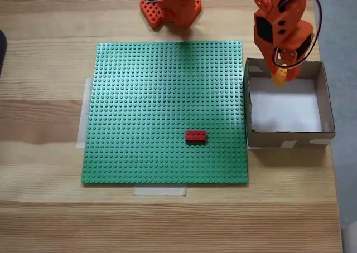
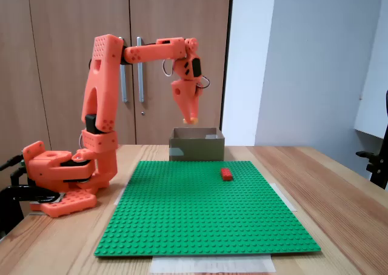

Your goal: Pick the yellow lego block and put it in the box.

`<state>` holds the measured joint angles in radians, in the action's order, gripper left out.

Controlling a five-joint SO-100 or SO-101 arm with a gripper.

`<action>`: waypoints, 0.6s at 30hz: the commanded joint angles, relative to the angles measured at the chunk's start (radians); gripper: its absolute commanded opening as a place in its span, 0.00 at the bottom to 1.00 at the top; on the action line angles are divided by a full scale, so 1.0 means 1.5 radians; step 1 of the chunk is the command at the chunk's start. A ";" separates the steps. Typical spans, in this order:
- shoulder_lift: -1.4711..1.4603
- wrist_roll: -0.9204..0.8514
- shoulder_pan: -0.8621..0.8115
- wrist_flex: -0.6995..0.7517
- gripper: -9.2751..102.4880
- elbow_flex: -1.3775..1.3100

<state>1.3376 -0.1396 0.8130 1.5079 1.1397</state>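
My orange gripper point(image 1: 280, 74) hangs over the back left part of the box point(image 1: 326, 105), pointing down. A bit of the yellow lego block point(image 1: 278, 77) shows between its fingertips, so it is shut on the block. In a fixed view from the side, the gripper point(image 2: 191, 119) is held a short way above the rim of the brown cardboard box point(image 2: 197, 146), and the yellow block point(image 2: 191, 120) peeks out at its tip. The box's white bottom has nothing lying on it.
A red brick point(image 1: 196, 135) lies on the green baseplate point(image 1: 145, 97), toward its right side and near the box. The arm's base point(image 2: 60, 178) stands behind the plate. The box sits against the plate's right edge, close to the table's edge.
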 commanded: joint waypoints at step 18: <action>0.030 -0.047 0.005 -0.198 0.15 0.139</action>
<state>1.3376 -0.2025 0.8191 1.2379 1.3453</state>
